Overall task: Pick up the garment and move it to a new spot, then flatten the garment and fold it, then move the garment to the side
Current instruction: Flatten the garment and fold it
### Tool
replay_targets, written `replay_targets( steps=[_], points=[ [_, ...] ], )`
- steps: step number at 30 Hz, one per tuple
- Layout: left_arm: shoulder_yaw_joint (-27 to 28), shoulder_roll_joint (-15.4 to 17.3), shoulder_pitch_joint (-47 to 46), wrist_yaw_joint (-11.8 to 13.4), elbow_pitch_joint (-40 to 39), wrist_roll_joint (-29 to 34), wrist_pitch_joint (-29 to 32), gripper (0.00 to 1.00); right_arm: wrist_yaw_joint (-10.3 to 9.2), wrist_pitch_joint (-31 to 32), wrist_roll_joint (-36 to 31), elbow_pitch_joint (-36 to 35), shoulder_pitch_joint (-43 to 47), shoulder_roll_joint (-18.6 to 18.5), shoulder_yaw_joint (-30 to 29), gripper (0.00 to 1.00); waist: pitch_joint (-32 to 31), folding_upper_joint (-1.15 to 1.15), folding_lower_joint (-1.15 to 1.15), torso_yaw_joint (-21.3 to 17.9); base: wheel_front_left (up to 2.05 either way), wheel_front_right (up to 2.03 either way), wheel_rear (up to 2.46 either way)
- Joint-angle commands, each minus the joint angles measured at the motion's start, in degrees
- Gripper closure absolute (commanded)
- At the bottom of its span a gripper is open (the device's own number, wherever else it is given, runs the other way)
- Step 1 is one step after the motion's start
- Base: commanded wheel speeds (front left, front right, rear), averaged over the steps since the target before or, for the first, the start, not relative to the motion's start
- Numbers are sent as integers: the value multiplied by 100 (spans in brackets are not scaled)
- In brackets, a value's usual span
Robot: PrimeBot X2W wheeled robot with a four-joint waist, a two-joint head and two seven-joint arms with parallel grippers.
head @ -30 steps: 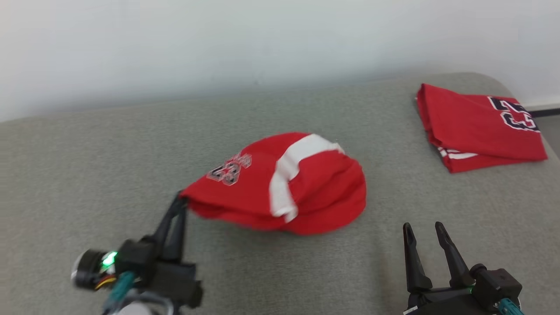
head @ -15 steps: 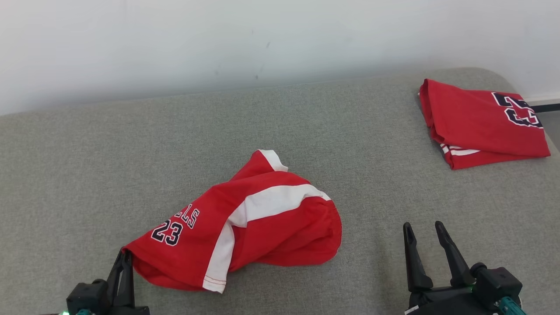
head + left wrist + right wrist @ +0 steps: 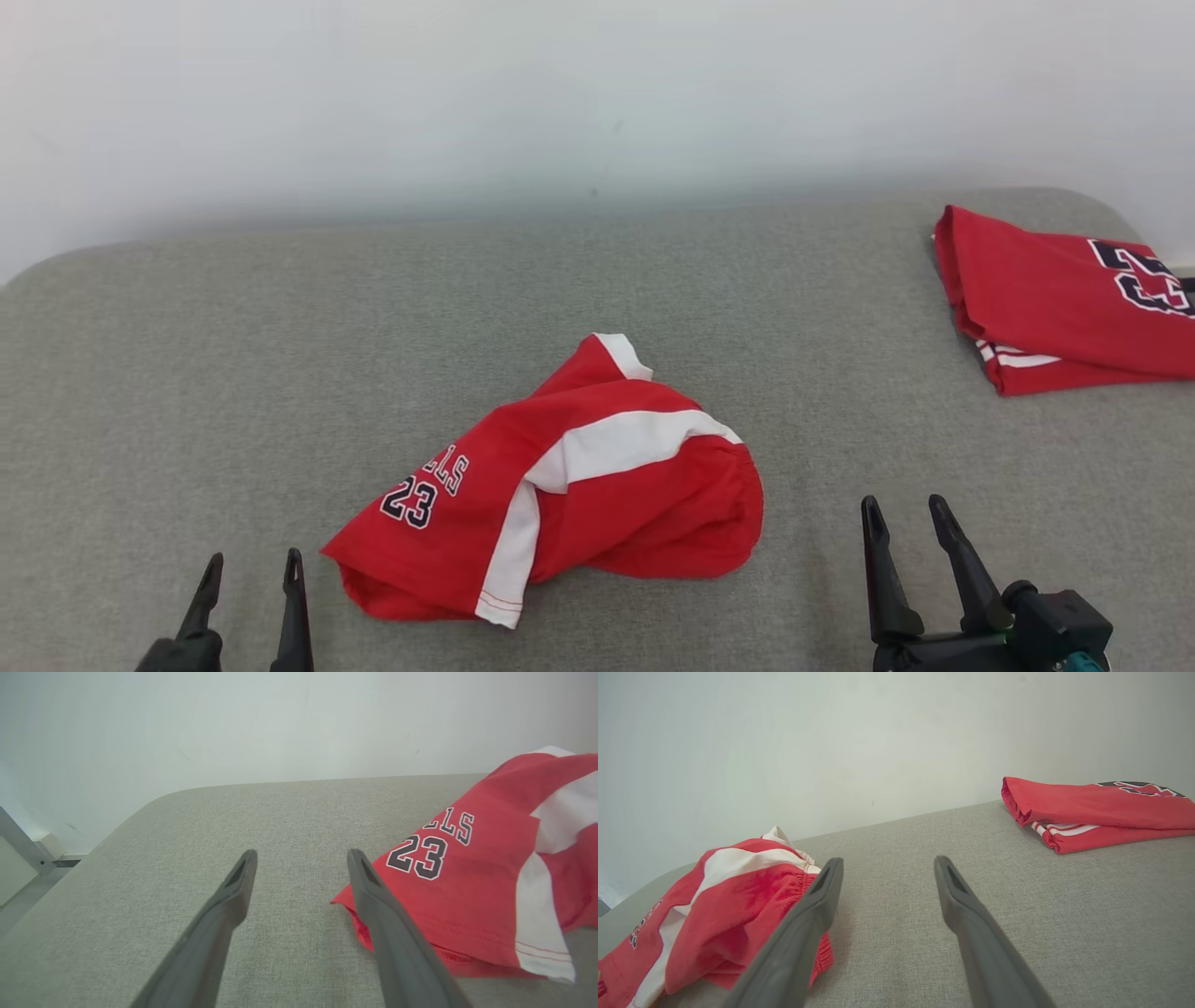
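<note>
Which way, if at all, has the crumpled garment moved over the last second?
Yes. Judged against the folded red garment at the far right, the crumpled garment has shifted toward the robot and to its left, widening the gap between them. The head view itself also shifted.

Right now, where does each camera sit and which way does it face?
Head view: on the head, facing forward and down at the shorts on the grey surface and the folded garment at right; left end effector lower left, right end effector lower right, both open.
Left wrist view: on the left wrist, facing along the left end effector toward the wall; shorts at right.
Right wrist view: on the right wrist, facing along the right end effector; shorts at left, folded garment upper right.
Shared: shorts in all three.
</note>
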Motion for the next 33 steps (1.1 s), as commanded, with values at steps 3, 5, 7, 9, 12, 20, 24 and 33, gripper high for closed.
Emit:
replay_targets(
  steps=[3,5,7,9,12,20,24,33],
  points=[
    [-87,-68,216,12,-268,75,-19,0,-15,1,15,-5,53,39,7,0,-53,0,1,131,0,0,0],
    [-283,-150,292,-51,-398,136,41,0,-15,1,14,0,45,43,15,0,-38,0,1,150,0,0,0],
    [-443,-230,327,-128,-442,144,98,0,-15,1,13,-4,17,44,28,0,-9,0,1,147,0,0,0],
    [-603,-332,323,-214,-338,128,99,0,-15,1,17,-3,-25,47,68,0,28,0,1,112,0,0,0],
    [-859,-513,294,-341,-84,119,90,0,-15,1,38,9,-74,17,88,0,89,0,1,13,0,0,0],
    [-1313,-798,196,-524,649,35,31,0,-15,1,43,-6,-111,-16,68,0,229,0,1,-256,0,0,0],
    [-1409,-878,39,-562,909,-36,7,0,-15,1,57,4,-152,-36,76,0,260,0,1,-341,0,0,0],
    [-1299,-927,-268,-621,873,-135,-21,100,-15,1,39,7,-116,-58,36,0,223,0,1,-412,0,0,0]
  ],
)
